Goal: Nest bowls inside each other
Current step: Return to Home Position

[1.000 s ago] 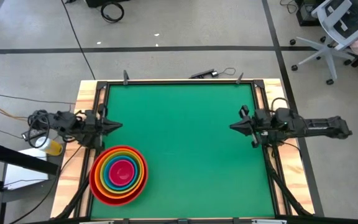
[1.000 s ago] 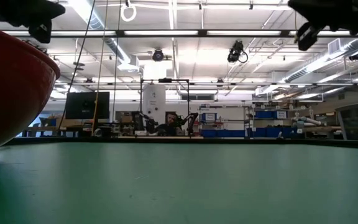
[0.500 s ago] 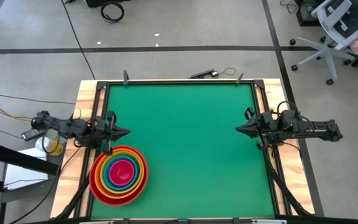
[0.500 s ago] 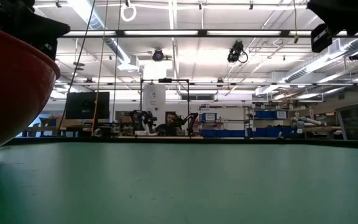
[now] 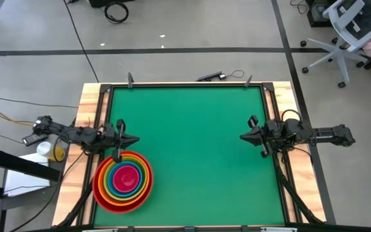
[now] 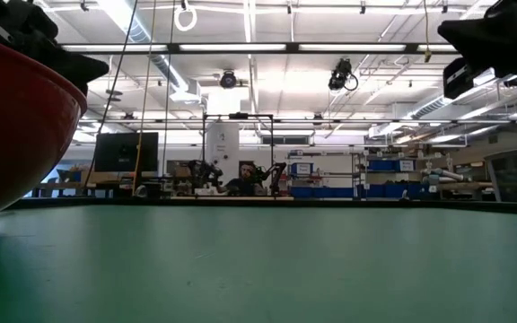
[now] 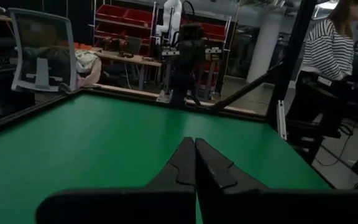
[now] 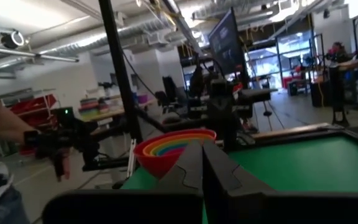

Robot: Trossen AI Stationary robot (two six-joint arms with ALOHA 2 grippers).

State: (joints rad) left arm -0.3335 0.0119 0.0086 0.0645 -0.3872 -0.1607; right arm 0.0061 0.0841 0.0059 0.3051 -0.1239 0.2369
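Observation:
The bowls (image 5: 123,180) stand nested in one stack near the table's near left corner: red outermost, then orange, yellow-green and blue, pink in the middle. The stack rests by the red bowl's base on the green table (image 5: 192,142). The red wall (image 6: 12,126) fills the low view's left, and the stack's rims (image 8: 173,146) show in the right wrist view. My left gripper (image 5: 136,138) is shut and empty at the left edge, just beyond the stack's far rim. My right gripper (image 5: 242,136) is shut and empty at the right edge.
Black rails frame the table, with wooden strips (image 5: 85,109) outside them. A person in a striped top (image 7: 331,56) stands past the table in the left wrist view; an office chair (image 5: 346,29) stands on the floor at the far right. The mat's middle and far half lie bare.
Both arms have sunk lower over the table's side edges. My left gripper has also moved toward the near edge, closer to the bowl stack's far rim. Both grippers have stayed shut, and the bowls have not moved.

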